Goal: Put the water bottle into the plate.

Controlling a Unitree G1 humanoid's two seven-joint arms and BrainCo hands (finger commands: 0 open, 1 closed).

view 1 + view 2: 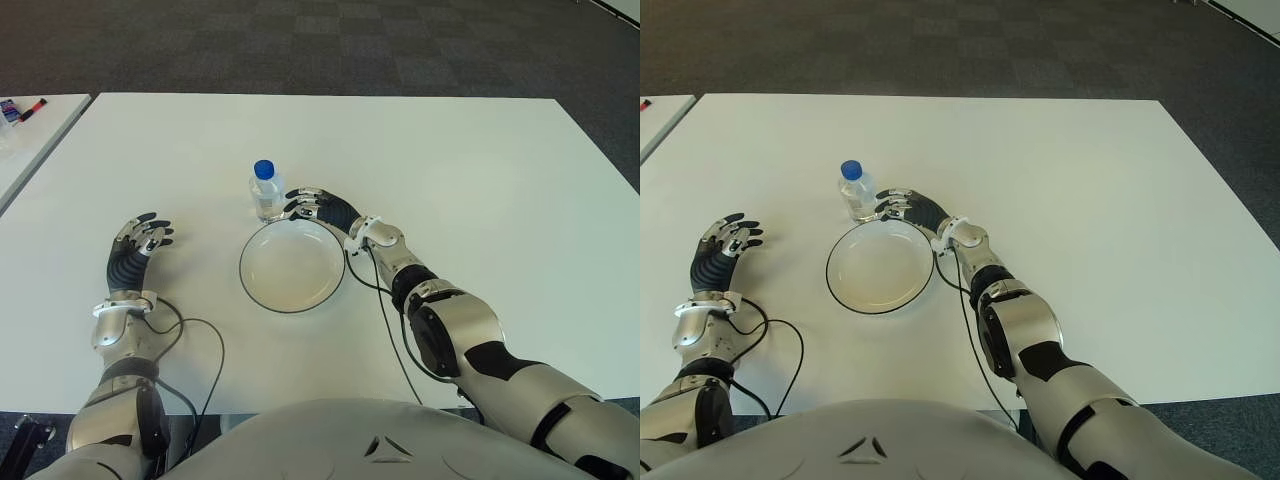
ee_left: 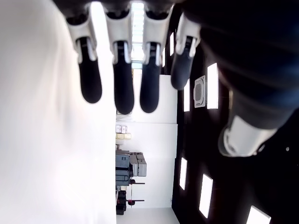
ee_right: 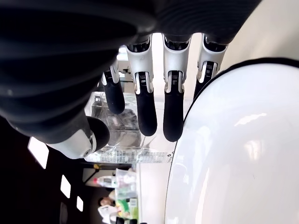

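Clear bottle (image 1: 266,192) stands on the table (image 1: 480,180) just beyond the plate (image 1: 292,266), untouched; right hand (image 1: 318,208) reaches beside it, fingers (image 3: 148,109) open. Left hand (image 1: 138,245) idles, open. Grasping and placing remain.

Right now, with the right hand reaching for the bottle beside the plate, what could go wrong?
1. The right hand has open fingers beside the upright water bottle, not yet wrapped around it; a sideways nudge could tip the narrow bottle before it is grasped.
2. The hand reaches across the far rim of the plate, so the wrist could bump and shift it.
3. The bottle may roll or topple once set in the shallow plate.
The left hand shows left of the plate, idle.
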